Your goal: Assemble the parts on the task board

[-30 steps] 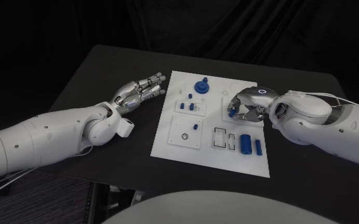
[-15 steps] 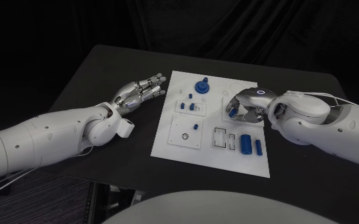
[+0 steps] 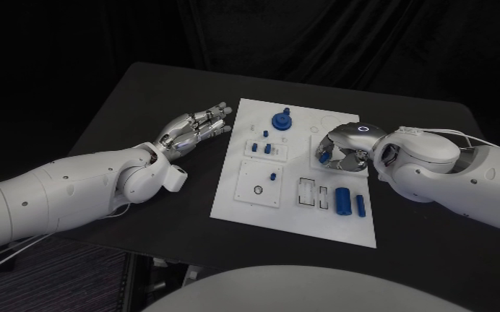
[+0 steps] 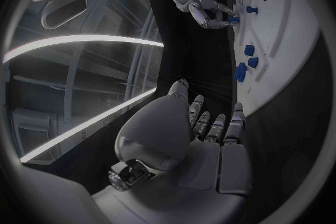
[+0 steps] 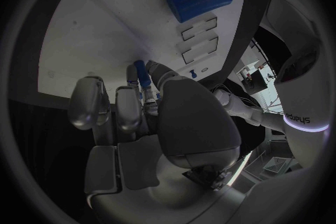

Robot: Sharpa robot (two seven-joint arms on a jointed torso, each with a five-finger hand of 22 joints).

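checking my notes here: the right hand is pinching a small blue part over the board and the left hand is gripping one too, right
Not quite. The right hand does pinch a small blue part over the task board, as the right wrist view shows. The left hand holds nothing, though: in the head view it lies open beside the board's edge, fingers apart, and the left wrist view shows its palm bare.

Right robot hand (image 3: 339, 152) shifted slightly (holding blue part (image 5: 140, 74)).

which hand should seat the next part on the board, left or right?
Right, probably. The right robot hand is over the task board and pinches a small blue part at its fingertips. The left robot hand rests off the board's left edge, fingers spread, holding nothing.
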